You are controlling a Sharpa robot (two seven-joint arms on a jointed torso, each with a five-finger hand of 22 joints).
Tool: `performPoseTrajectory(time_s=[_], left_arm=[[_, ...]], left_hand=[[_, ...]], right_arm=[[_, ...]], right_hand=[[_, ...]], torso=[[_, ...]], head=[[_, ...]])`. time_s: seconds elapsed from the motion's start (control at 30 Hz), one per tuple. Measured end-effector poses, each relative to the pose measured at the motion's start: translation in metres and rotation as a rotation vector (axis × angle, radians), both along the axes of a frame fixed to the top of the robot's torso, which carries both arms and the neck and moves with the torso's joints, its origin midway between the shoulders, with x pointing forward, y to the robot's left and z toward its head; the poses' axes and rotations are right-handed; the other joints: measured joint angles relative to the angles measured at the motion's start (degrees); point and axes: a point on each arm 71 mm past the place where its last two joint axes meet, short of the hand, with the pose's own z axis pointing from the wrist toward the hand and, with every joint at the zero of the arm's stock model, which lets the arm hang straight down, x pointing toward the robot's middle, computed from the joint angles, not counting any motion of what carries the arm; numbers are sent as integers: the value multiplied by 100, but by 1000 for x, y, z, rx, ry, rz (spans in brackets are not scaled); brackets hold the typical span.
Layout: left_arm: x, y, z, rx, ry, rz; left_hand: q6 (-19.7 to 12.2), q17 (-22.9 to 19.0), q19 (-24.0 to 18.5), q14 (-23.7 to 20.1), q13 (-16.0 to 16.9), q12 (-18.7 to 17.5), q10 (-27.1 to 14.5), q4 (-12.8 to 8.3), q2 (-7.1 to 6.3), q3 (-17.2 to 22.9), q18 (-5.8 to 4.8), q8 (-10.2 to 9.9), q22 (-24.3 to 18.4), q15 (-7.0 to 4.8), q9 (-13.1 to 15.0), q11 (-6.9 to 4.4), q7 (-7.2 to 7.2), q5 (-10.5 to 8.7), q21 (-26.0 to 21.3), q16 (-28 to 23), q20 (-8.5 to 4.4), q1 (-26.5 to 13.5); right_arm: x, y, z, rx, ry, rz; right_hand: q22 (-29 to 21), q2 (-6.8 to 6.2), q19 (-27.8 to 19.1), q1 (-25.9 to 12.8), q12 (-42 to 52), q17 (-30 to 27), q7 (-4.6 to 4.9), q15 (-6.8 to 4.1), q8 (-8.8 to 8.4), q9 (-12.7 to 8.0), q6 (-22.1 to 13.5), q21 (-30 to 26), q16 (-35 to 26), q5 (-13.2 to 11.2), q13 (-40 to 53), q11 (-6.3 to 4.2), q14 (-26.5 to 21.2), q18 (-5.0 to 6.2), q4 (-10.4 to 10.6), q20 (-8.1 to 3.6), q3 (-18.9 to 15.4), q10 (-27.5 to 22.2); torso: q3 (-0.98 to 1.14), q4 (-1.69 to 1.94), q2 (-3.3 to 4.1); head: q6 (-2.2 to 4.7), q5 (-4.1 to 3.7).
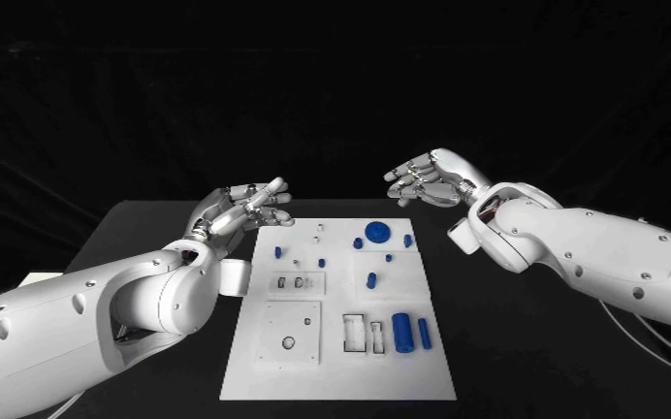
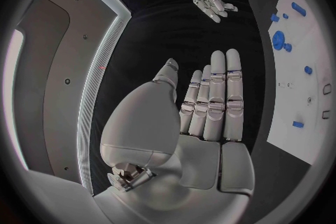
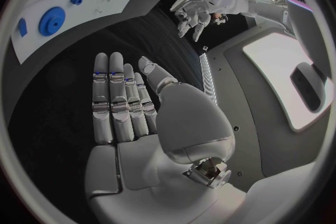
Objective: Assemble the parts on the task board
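White task board (image 1: 344, 361), no legible writing

The task board (image 1: 340, 361) is partly covered along its left edge by the left arm (image 1: 126, 307). Both wrist views cut the board off at the circle's rim. The small blue parts (image 1: 320, 263) near the board's middle are short pegs. The far edge of the worktop (image 1: 154, 220) stands out against the dark background.
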Motion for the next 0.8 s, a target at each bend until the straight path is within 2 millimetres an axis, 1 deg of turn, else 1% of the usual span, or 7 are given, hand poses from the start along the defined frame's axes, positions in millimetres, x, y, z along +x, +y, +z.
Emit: performPoseTrajectory(time_s=[0.07,0.17,0.27,0.4,0.5,0.53,0.8], left_arm=[[-4,-3,3,-7,0,-17],[-9,-7,5,-16,4,-38],[-13,-10,8,-24,4,-56],[-16,-14,13,-34,2,-73],[-17,-15,16,-38,0,-80],[-18,-15,18,-39,-2,-83],[-20,-15,24,-46,-8,-89]], left_hand=[[0,100,51,0,0,-52,0,-16,0,-16,-1,-30,58,0,0,0,0,0,91,48,-9,0],[0,227,51,0,-1,-105,0,-31,0,-31,0,-66,128,0,0,0,0,0,205,80,-9,0],[0,294,51,0,0,-118,0,-31,0,-31,0,-95,163,0,0,0,0,0,245,109,-9,0],[0,340,51,0,-1,-134,0,-31,0,-31,-1,-95,186,0,0,0,0,0,266,109,-9,0],[0,365,51,-8,-1,-144,0,-48,0,-47,-1,-119,195,-8,0,0,0,0,298,109,-9,0],[0,373,51,-15,-1,-161,0,-47,0,-47,-1,-123,200,-15,-1,0,0,0,310,109,-9,0],[-1,435,50,-63,-2,-184,-1,-47,24,-47,0,-123,225,-1,-1,1,0,0,333,109,-9,-23]], right_arm=[[2,3,5,-75,-26,13],[3,7,7,-177,-52,28],[4,10,7,-286,-77,35],[5,14,10,-409,-115,29],[5,19,10,-470,-136,27],[4,22,10,-497,-145,27],[2,38,9,-629,-195,32]], right_hand=[[429,-162,703,-121,-71,894,-133,-268,-30,4,239,830,1480,31,49,-171,424,6,-3,-319,3,362],[820,-176,878,-136,-163,3378,-197,-325,-101,3,303,1474,4103,74,102,-226,481,6,-22,-393,143,450],[1460,-225,932,-233,-171,4675,-196,-303,-101,3,301,2117,5229,52,106,-193,502,6,1,-364,231,350],[2724,-253,1073,-320,-171,5622,-169,-292,-101,3,274,3213,5989,-9,81,-149,514,-128,44,-321,351,171],[3346,-291,1162,-358,-171,5849,-168,-269,-101,3,272,3720,6180,-16,67,-142,508,-134,73,-301,410,117],[3543,-307,1196,-374,-171,5874,-151,-261,-101,3,255,3876,6206,-16,67,-132,500,-213,80,-283,417,85],[4085,-359,1228,-426,-170,5867,-153,-220,-101,9,254,4329,6228,-71,15,-101,500,-218,143,-250,480,-167]], torso=[[-1,23,68],[-8,57,179],[-21,87,275],[-26,125,382],[-26,149,447],[-26,156,466],[-21,198,612]], head=[[19,1],[48,-13],[76,-20],[114,-39],[148,-58],[159,-61],[228,-86]])
